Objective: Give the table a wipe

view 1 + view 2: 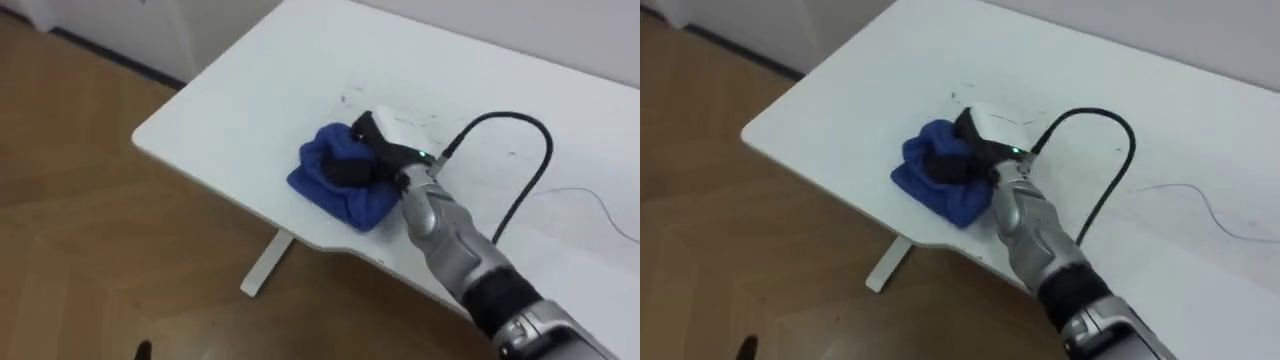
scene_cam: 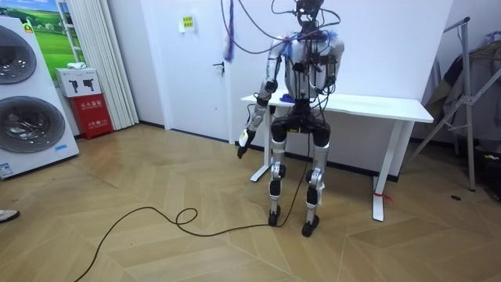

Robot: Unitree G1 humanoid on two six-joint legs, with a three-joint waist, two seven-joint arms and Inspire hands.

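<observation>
View from the head, with a room view for posture. The robot stands upright at the long side of a white table point(image 1: 250, 100), facing it, on a wooden floor point(image 1: 100, 230).

A blue cloth point(image 1: 335, 185) lies bunched on the table top, close to the front edge and not far from the rounded corner on the robot's left. The right hand point(image 1: 390, 140) rests on top of the cloth, its dark fingers point(image 1: 345, 170) curled down into the folds so that the fabric wraps up around them. The right forearm reaches in from the lower right, across the table's edge.

A faint thin line point(image 1: 600, 205) marks the table top well to the right of the cloth. One white table leg point(image 1: 265, 262) shows below the front edge.

In the room view the left hand point(image 2: 245, 141) hangs below table height at the robot's side, clear of the table; whether it is open or closed cannot be told. Two stacked washing machines point(image 2: 23, 102) and a red box point(image 2: 92, 116) stand along the wall at the room view's left, well apart from the robot.
</observation>
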